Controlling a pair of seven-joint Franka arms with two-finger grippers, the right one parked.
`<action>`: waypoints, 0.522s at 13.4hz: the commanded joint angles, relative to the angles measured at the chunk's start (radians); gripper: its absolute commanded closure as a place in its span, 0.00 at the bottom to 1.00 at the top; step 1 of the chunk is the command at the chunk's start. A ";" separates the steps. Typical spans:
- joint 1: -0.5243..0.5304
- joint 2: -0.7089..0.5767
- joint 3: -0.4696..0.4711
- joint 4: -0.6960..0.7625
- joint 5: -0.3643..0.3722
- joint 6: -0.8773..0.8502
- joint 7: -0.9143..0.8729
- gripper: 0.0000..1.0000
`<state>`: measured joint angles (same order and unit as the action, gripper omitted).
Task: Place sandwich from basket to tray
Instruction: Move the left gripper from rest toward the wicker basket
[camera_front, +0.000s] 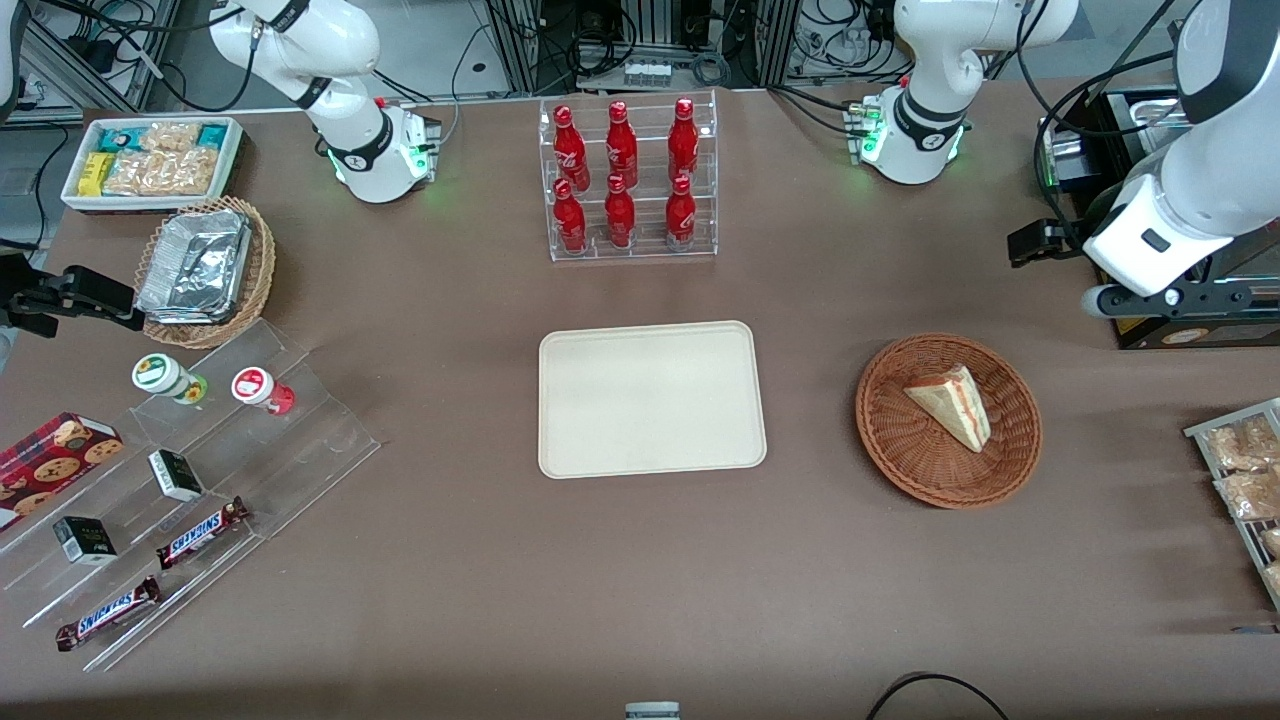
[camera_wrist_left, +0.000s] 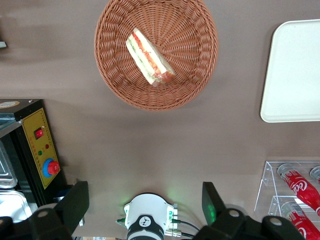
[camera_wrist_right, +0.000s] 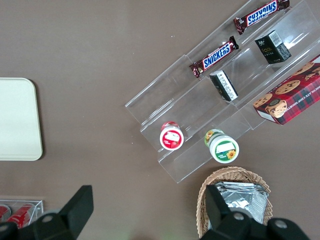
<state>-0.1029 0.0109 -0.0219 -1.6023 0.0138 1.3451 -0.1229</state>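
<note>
Below the gripper (camera_wrist_left: 145, 202), well apart from it, the small triangular wedge sandwich (camera_wrist_left: 149, 58) of pale bread with red and green filling lies in the round reddish-brown woven wicker basket (camera_wrist_left: 197, 75), roughly at its middle. The gripper hangs high above the brown bench (camera_front: 640, 560), its two dark fingers (camera_wrist_left: 75, 204) spread wide with nothing between them. In the front view it sits at the working arm's end of the bench (camera_front: 1120, 300), farther from the front camera than the basket (camera_front: 900, 450) and off to the side of it.

The sandwich's long axis runs slantwise across the line between the fingers, neither along it nor square to it, so the descent probably calls for some wrist turn as well as travel toward the basket. The flat cream-beige rectangular tray (camera_front: 652, 398) lies bare beside the basket, toward the parked arm's end.

The wrist view shows the striped cut edge and the spread of the fingers. The front view shows the whole tray, the sandwich's (camera_front: 952, 405) pale bread face, and the gap between basket and tray.
</note>
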 joint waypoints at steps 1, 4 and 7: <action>-0.006 -0.012 0.010 0.012 0.006 -0.011 0.012 0.00; -0.003 0.003 0.008 0.002 0.003 0.017 0.012 0.00; -0.011 0.049 0.007 -0.019 0.003 0.074 0.006 0.00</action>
<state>-0.1025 0.0315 -0.0194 -1.6108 0.0137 1.3795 -0.1229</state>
